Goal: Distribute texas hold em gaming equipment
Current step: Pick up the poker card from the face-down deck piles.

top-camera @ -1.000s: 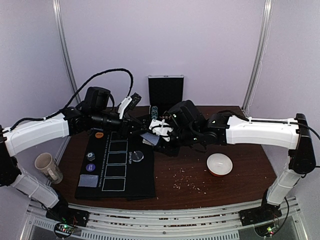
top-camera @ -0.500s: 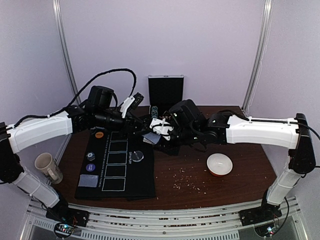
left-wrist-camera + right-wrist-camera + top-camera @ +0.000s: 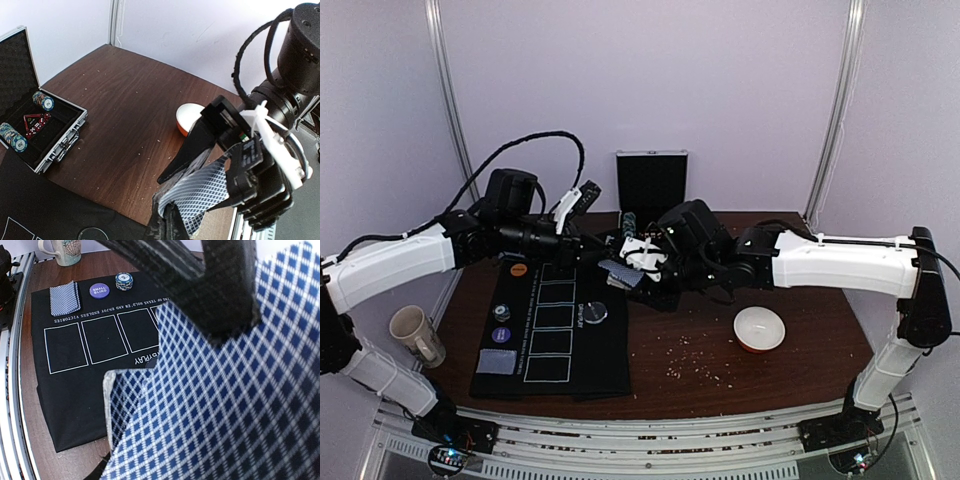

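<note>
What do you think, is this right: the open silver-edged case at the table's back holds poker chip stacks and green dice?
Not quite. The small dice are red, not green, as the left wrist view shows. The open silver-edged case at the back of the table does hold poker chip stacks.

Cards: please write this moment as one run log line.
right gripper: shut on cards | left gripper: shut at cards' corner

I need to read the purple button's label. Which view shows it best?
Right wrist: the small blind button faces the camera, its lettering readable. Top external shows the button only as a purple disc on the black mat; left wrist misses it.
</note>
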`<state>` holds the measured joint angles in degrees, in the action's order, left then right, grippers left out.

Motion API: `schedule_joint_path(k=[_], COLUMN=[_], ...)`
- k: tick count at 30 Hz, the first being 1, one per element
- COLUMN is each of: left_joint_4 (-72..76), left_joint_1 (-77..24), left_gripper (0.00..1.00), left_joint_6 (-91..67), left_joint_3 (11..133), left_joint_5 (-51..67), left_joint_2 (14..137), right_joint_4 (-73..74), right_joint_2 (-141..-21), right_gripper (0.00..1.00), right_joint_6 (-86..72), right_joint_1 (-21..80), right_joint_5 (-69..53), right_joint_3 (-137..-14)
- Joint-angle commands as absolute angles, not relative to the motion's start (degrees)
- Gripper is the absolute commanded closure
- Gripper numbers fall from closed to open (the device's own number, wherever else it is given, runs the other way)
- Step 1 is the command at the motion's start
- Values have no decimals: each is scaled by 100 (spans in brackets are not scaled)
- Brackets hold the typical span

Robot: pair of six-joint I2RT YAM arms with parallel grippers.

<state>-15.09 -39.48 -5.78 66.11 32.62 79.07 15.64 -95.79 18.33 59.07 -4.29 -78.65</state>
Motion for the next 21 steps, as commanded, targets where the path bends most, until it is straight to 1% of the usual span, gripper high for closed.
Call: schedule_joint_path(k=[1, 8, 15, 21], left_joint_4=[-1487, -1392, -1424, -2042], left_joint_1=[-3998, -3991, -3859, -3431], left_gripper=[100, 100, 100, 100], left_joint_6=[-561, -865, -1317, -1903], left_joint_3=[6570, 6268, 6219, 6135], left_joint_5=[3426, 3857, 3838, 3930], left_joint_2=[7653, 7339, 6984, 6706], right_joint_4=[1389, 1360, 1379, 1462], right_joint_2=[-9363, -9243, -9124, -9004], right_gripper=[51, 51, 51, 51], right_joint_6=[1903, 1850, 1830, 1828], right_joint_1=[5865, 5684, 5494, 5406], right_joint_5=[-318, -334, -264, -197], right_joint_3=[-7802, -7633, -7464, -7337])
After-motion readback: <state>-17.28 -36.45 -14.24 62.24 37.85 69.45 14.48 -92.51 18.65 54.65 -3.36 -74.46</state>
